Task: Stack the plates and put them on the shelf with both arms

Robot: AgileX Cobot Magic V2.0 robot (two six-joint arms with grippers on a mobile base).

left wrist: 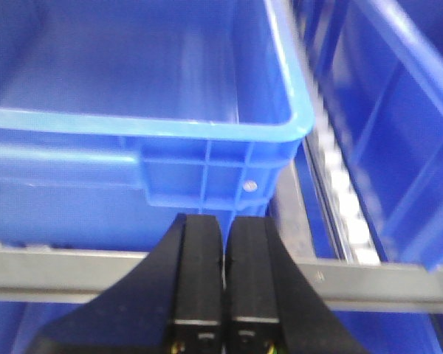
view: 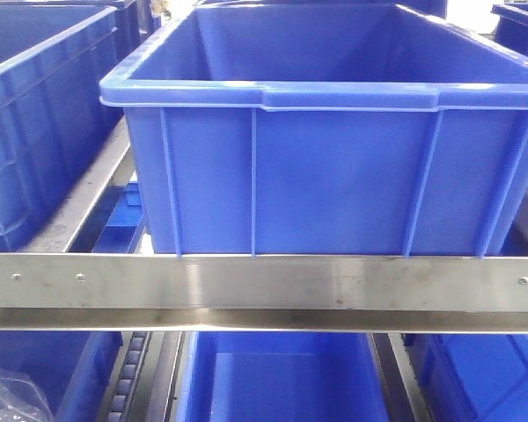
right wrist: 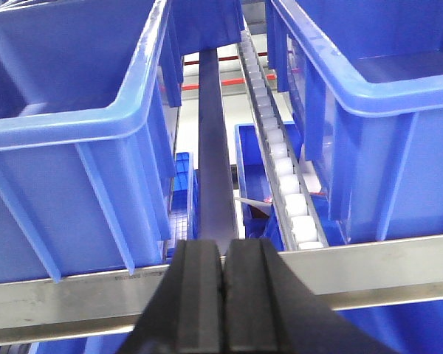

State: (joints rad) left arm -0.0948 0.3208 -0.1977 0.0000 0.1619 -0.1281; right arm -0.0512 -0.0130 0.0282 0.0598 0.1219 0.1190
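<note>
Left wrist view: left hand [left wrist: 223, 254] pressed together, holding nothing, pointing at blue bin [left wrist: 207, 133]
Right wrist view: right hand [right wrist: 223, 276] pressed together, holding nothing, above steel rail [right wrist: 399, 262]

Warehouse/stockroom: blue plastic bins [view: 326, 176] on steel flow rack [view: 264, 281] w/ roller tracks [right wrist: 284, 169].

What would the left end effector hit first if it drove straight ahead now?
Likely the near wall of the blue bin straight ahead of the shut left end effector, above the metal shelf rail; depth is unclear.
</note>
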